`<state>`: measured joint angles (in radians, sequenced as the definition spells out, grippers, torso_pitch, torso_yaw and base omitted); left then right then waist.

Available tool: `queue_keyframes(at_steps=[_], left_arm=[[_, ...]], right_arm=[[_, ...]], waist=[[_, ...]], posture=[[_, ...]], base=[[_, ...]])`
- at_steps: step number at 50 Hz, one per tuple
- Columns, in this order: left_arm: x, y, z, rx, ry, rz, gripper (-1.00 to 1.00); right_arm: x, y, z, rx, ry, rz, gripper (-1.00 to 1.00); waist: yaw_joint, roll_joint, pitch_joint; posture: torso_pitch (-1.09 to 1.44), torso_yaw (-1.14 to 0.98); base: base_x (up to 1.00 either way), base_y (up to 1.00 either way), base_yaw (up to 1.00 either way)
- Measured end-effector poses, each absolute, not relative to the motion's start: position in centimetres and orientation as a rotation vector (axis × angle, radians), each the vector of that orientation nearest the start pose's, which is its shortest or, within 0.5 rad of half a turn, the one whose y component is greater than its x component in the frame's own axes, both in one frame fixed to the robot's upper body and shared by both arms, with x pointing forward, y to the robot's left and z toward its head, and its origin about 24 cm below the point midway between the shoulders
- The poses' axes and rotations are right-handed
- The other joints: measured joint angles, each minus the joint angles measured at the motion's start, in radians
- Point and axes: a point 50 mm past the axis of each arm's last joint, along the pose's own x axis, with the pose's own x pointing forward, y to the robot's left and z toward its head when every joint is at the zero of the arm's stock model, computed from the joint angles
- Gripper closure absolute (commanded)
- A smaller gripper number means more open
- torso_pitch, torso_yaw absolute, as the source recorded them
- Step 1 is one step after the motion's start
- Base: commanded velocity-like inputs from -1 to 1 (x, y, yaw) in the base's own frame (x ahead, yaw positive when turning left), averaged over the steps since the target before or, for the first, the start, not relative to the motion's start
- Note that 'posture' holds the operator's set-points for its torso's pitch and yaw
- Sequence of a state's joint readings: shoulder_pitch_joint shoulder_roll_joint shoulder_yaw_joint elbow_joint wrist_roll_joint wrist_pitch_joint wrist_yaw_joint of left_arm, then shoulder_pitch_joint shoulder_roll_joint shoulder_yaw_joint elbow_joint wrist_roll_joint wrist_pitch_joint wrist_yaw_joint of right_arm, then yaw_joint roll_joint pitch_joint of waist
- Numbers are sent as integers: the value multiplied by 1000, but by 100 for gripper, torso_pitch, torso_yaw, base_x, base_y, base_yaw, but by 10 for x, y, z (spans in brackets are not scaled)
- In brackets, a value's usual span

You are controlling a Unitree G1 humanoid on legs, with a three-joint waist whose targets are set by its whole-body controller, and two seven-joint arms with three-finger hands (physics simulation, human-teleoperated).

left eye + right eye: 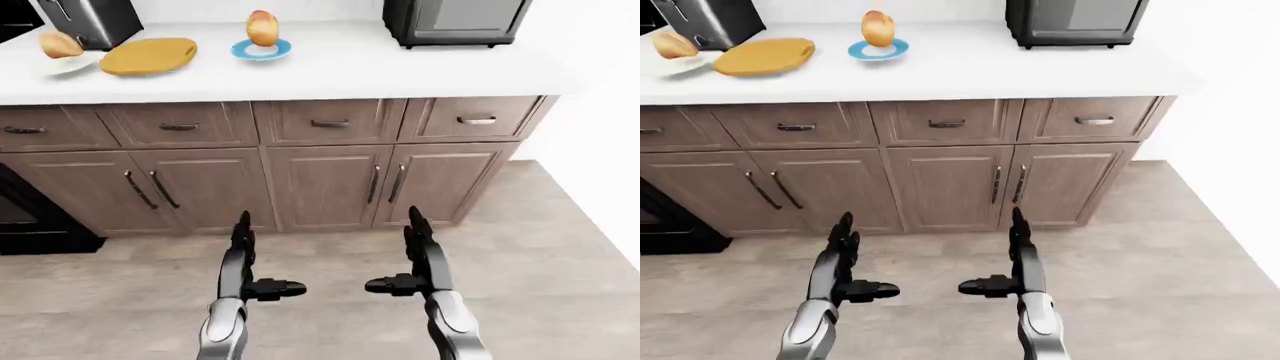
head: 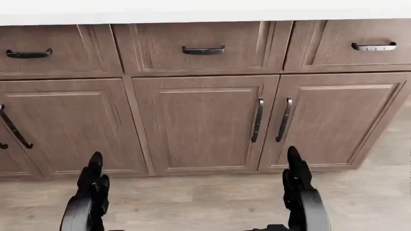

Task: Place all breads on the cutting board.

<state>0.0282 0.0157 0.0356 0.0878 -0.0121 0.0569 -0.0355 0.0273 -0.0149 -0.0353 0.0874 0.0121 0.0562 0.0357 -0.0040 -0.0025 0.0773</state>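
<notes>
Both hands, left point(image 1: 243, 259) & right point(image 1: 418, 255), released, empty; bread roll point(image 1: 60, 44) on white plate at table's point(image 1: 400, 71) left; cutting board point(image 1: 148, 55) bare.

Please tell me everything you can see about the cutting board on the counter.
The cutting board is a flat oval slab, yellowish like light wood, lying on the white counter at the upper left of the left-eye view. Nothing lies on it. A toaster stands just above it, a white plate with a bread beside its left end. Neither hand is near.
</notes>
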Motion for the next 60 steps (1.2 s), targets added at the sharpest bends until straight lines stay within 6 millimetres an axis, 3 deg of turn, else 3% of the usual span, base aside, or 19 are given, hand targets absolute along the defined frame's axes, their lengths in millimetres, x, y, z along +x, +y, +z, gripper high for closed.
queue_keyframes(at_steps=[3, 5, 8, 12, 18, 22, 25, 27, 31, 33, 37, 38, 39, 43, 48, 52, 53, 56, 60], left_arm=[[250, 160, 34, 16, 57, 11, -100], [252, 158, 41, 27, 16, 11, -100], [253, 159, 41, 41, 25, 15, -100], [257, 159, 56, 49, 23, 16, -100], [264, 159, 108, 53, -74, 9, -100], [264, 156, 127, 56, -101, -7, -100], [262, 147, 138, 53, -105, -52, -100], [260, 149, 144, 57, -115, -49, -100], [260, 165, 142, 77, -78, 26, -100], [260, 167, 147, 84, -78, 39, -100], [256, 166, 165, 89, -143, 37, -100], [255, 162, 164, 80, -142, 19, -100], [254, 159, 161, 74, -121, -3, -100], [255, 157, 161, 73, -93, -31, -100], [252, 155, 174, 84, -165, -31, -100], [254, 155, 176, 96, -164, -31, -100], [254, 158, 172, 101, -144, -17, -100], [257, 162, 161, 102, -80, 11, -100], [256, 159, 168, 106, -112, 0, -100]], right_arm=[[252, -162, 33, 5, 68, -4, -100], [254, -162, 41, 9, 34, -1, -100], [255, -162, 36, 12, 51, 3, -100], [255, -162, 37, 18, 88, -2, -100], [263, -159, 91, -4, -34, 13, -100], [266, -160, 118, 23, -96, 29, -100], [265, -171, 126, 32, -91, -16, -100], [267, -168, 129, 36, -85, -10, -100], [269, -150, 131, 61, -57, 71, -100], [270, -149, 133, 59, -58, 80, -100], [268, -151, 152, 53, -136, 75, -100], [268, -154, 154, 47, -145, 59, -100], [267, -158, 152, 45, -138, 40, -100], [268, -160, 151, 43, -116, 18, -100], [267, -158, 160, 44, -153, 36, -100], [268, -158, 168, 52, -179, 37, -100], [268, -155, 165, 60, -166, 49, -100], [270, -154, 156, 59, -112, 67, -100], [268, -158, 166, 52, -157, 51, -100]], waist=[[7, -3, -58], [9, -10, -40], [7, -9, -57], [7, -5, -53], [8, -2, -69], [4, -3, -79], [5, 20, -64], [8, 52, -63], [51, 47, -56], [60, 29, -59], [7, -90, 8], [-10, -82, 27], [-14, -66, 25], [-33, -29, -28], [-68, 27, -46], [-68, 112, -28], [-65, 104, -13], [-47, 85, -27], [-21, 50, -37]], posture=[[0, 0], [0, 0], [0, 0], [0, 0], [0, 0], [0, 0], [0, 0], [0, 0], [0, 0], [0, 0], [0, 0], [0, 0], [0, 0], [0, 0], [0, 0], [0, 0], [0, 0], [0, 0], [0, 0]], base=[[0, 0, 0], [0, 0, 0], [0, 0, 0], [0, 0, 0], [0, 0, 0], [0, 12, 25], [0, 0, 100], [0, 0, 100], [0, 0, 100], [0, 46, 50], [48, 75, 0], [75, 73, 0], [75, 73, 0], [75, 72, 0], [76, 62, 0], [79, 16, 0], [81, 0, 0], [83, 0, 0], [83, 0, 0]])
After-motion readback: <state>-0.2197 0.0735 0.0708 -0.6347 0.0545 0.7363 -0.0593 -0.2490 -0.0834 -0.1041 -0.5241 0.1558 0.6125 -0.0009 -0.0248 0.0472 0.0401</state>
